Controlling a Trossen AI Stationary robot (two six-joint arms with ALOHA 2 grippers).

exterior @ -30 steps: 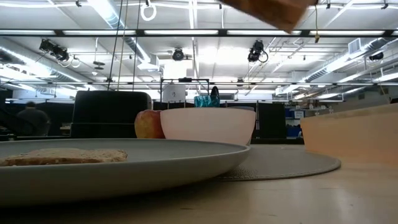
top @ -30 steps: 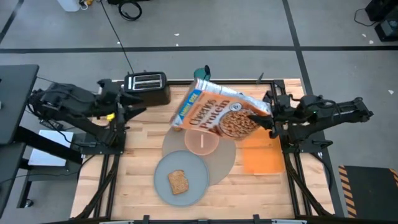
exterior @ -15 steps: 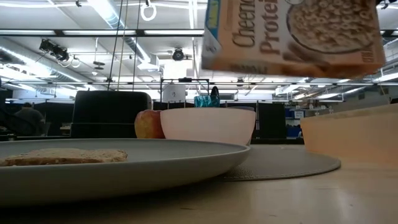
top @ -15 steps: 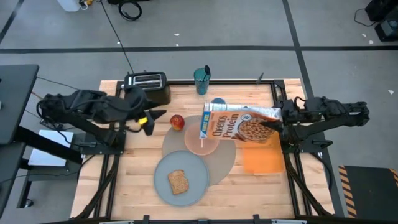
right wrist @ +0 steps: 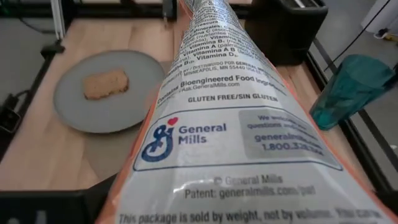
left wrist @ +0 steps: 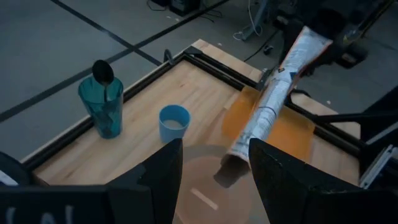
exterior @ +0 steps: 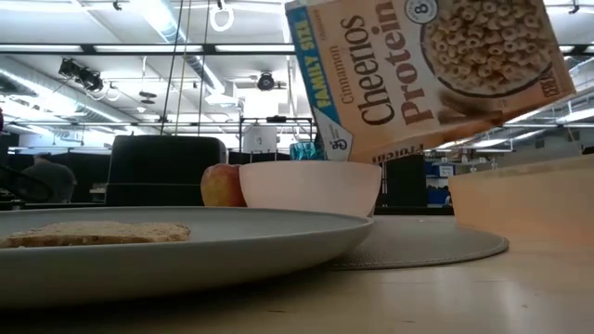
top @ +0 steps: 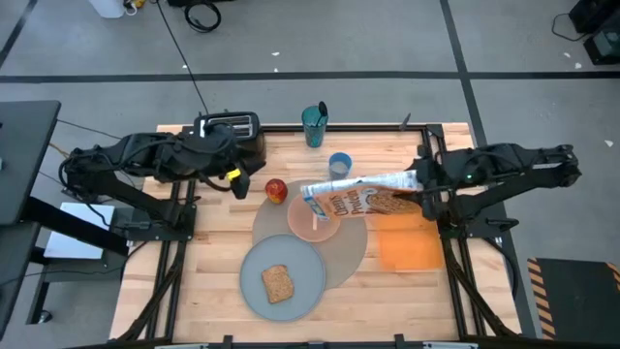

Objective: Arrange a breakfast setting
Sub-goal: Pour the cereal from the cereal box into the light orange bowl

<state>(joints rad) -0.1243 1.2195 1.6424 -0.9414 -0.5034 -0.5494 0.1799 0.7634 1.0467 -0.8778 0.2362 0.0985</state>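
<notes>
**Q:** Where is your right gripper, and what is in it?

**A:** At the right side of the table, clenched on the top end of the cereal box. You hold the box tilted, its lower end hanging over the translucent pink bowl. In the low view the box hangs above the bowl, one corner dipping close to the rim; I cannot tell whether they touch.

**Q:** And your left gripper?

**A:** The left gripper is up at the far left, just beside the black toaster. Its fingers stand apart, released, with nothing between them.

**Q:** Log the rest of the setting.

**A:** The bowl sits on the round placemat at mid-table. The grey plate overlaps the mat's near-left edge and carries the toast slice. The red apple lies just off the mat's far-left edge, near the left gripper. The light-blue cup stands beyond the mat, on bare wood. A teal tumbler with a spoon standing in it is at the far edge. The orange mat lies to the right of the placemat, partly under the box.

**Q:** Any cereal visible in the bowl?

**A:** Cannot tell; only a pale streak shows on its bottom.
</notes>
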